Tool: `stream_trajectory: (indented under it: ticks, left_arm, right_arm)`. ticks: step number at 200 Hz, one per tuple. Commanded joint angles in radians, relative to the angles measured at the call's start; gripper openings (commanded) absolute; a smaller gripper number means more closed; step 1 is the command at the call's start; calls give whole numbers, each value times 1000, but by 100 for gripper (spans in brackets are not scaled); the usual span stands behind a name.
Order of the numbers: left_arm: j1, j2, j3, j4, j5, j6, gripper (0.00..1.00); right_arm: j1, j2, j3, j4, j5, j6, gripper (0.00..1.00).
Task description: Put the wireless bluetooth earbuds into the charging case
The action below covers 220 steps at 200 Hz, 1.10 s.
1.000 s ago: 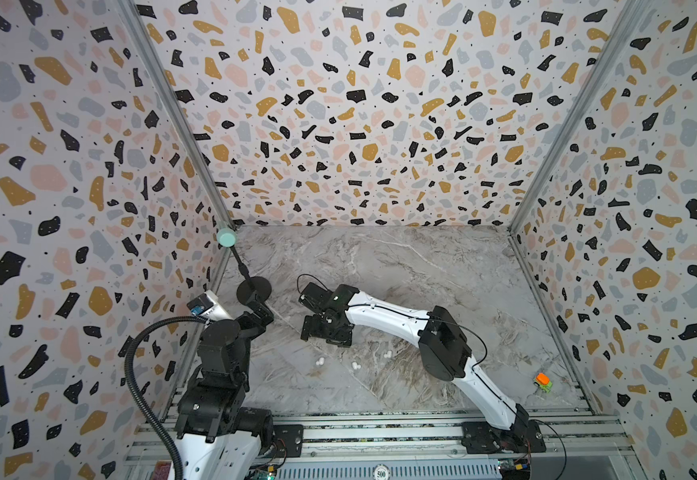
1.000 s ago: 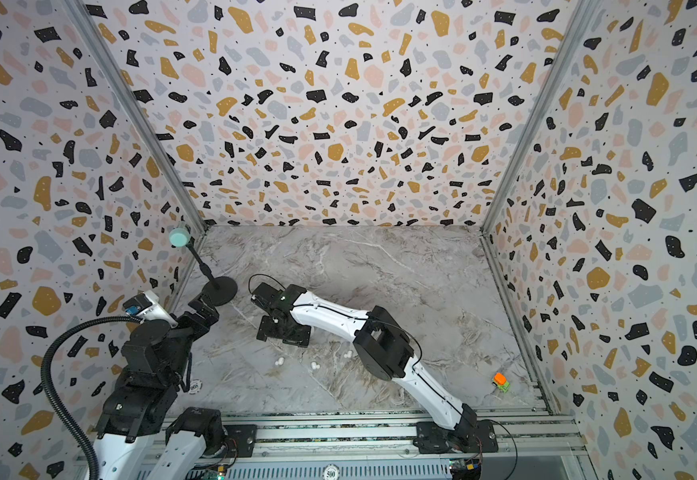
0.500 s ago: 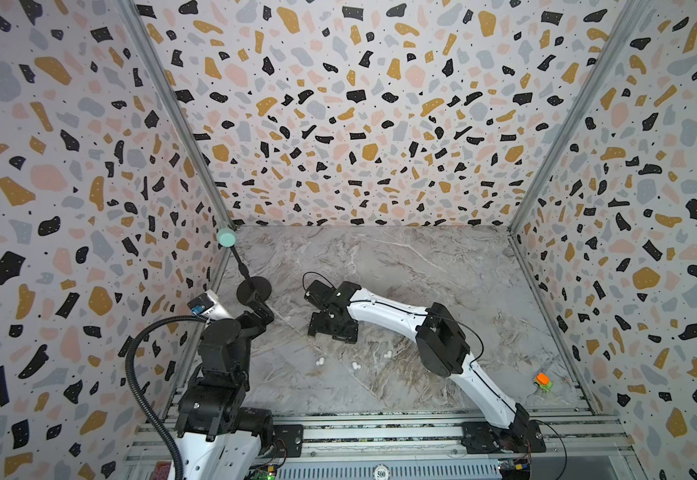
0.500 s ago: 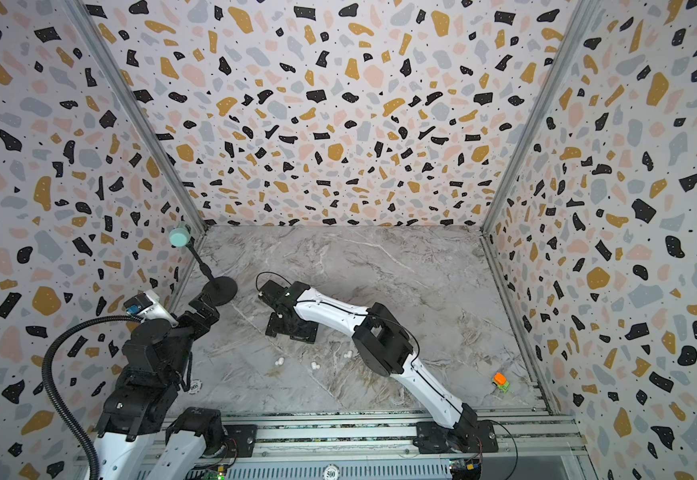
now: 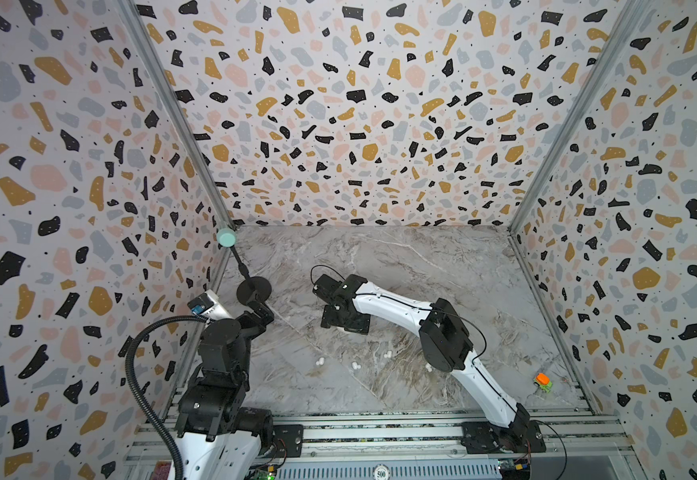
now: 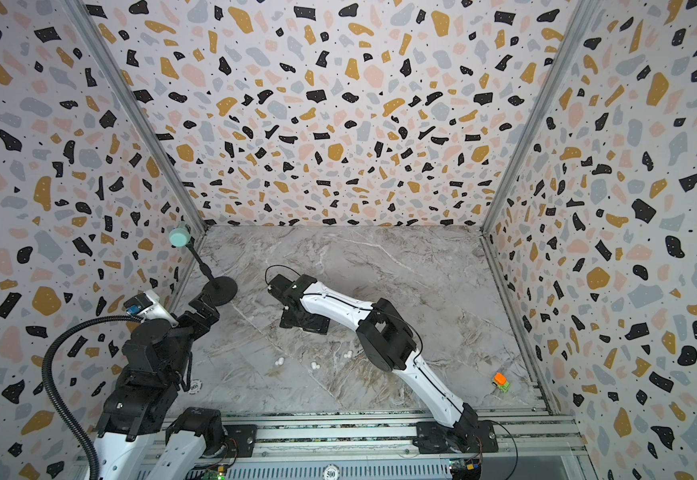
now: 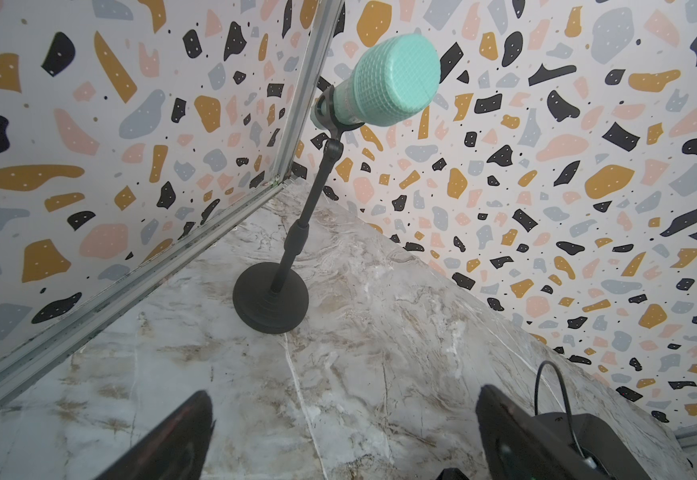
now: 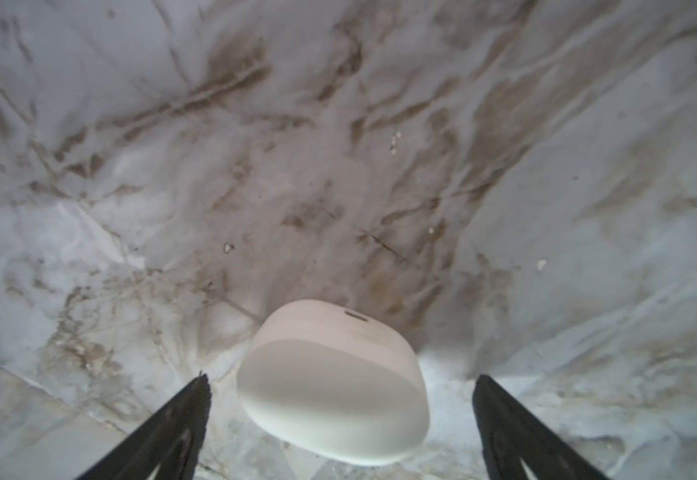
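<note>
Right wrist view shows the white case lying on the marble-print worktop, between the spread fingers of the right gripper and touching neither. In both top views that gripper sits near the worktop's middle. In a top view four earbuds lie loose in a ragged row at its 6 o'clock, apart from the case. Terrazzo-print walls close three sides. A mint microphone on a black stand is at 10 o'clock by the left wall, before the left gripper, which is also spread. An orange-green toy rests at 4 o'clock.
</note>
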Motion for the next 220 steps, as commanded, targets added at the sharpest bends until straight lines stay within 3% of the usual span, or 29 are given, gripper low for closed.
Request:
stream_trajectory:
  ticks: [1, 122, 220]
  left_arm:
    - [-2, -3, -11, 34, 1, 1, 100]
    - [-1, -13, -10, 34, 6, 0, 100]
    - [-2, -17, -12, 39, 12, 1, 100]
  right_arm:
    - [31, -86, 20, -85, 46, -7, 99]
    - [-1, -15, 115, -135, -12, 98, 100]
    - [-16, 55, 167, -143, -13, 98, 92]
